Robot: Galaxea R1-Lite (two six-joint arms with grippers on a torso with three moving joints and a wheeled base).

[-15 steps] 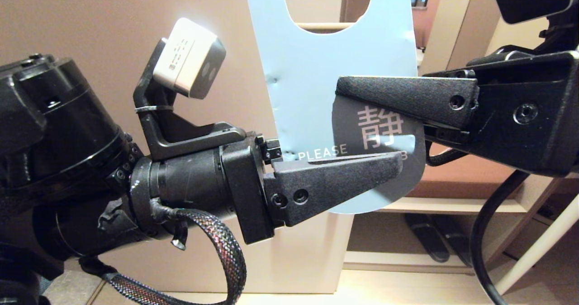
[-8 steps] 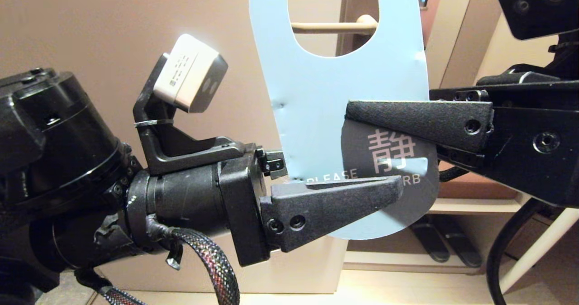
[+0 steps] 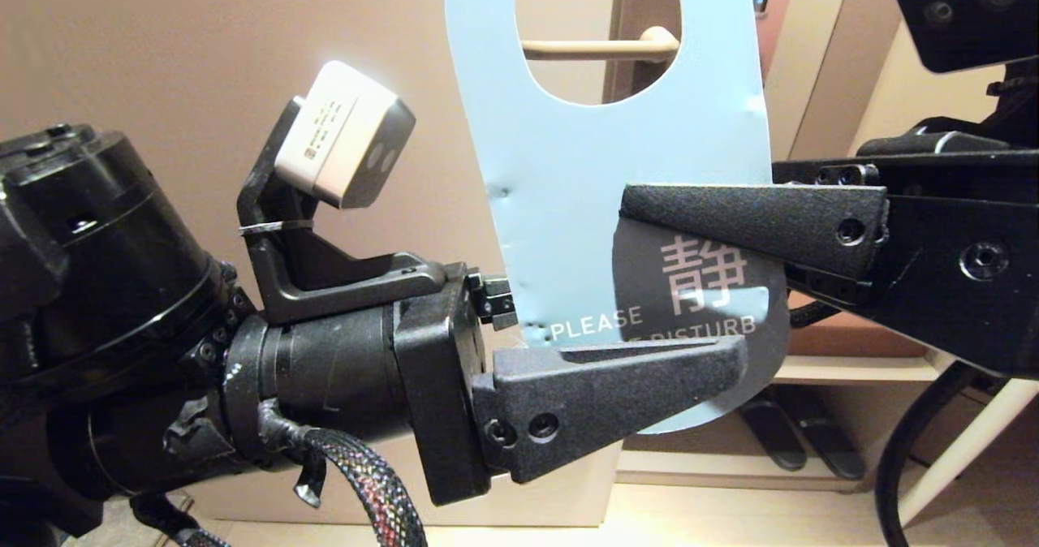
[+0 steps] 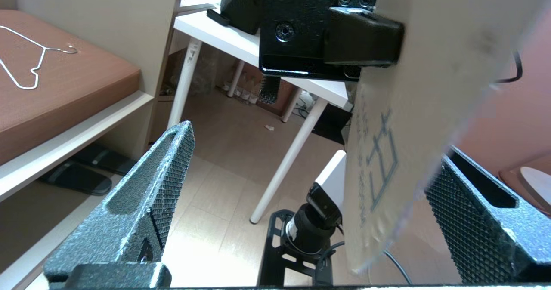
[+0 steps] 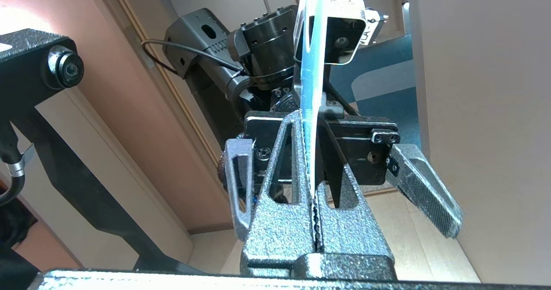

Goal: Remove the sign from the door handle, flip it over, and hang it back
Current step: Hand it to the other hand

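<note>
The sign point(image 3: 584, 165) hangs upright in the air with its blue "PLEASE DO NOT DISTURB" face toward the head camera. The door handle point(image 3: 601, 46) shows through the sign's oval hole, behind it and not through it. My right gripper point(image 3: 635, 206) is shut on the sign's right side; in the right wrist view the fingers point(image 5: 309, 122) pinch the card point(image 5: 312, 44) edge-on. My left gripper point(image 3: 722, 352) is open and straddles the sign's lower part. In the left wrist view point(image 4: 314, 143) the sign's pale face point(image 4: 413, 109) hangs close to one finger without being clamped.
A beige door panel point(image 3: 203, 60) stands behind my left arm. A thin wire clothes hanger point(image 4: 30, 62) lies on a brown padded shelf. Dark slippers point(image 3: 779, 433) sit on a low shelf. A white table leg point(image 4: 292, 152) slants to the floor.
The right gripper has lowered the sign and shifted it slightly right, so more of the handle now shows through the hole. The left gripper's near finger has dropped a little, uncovering "DISTURB".
</note>
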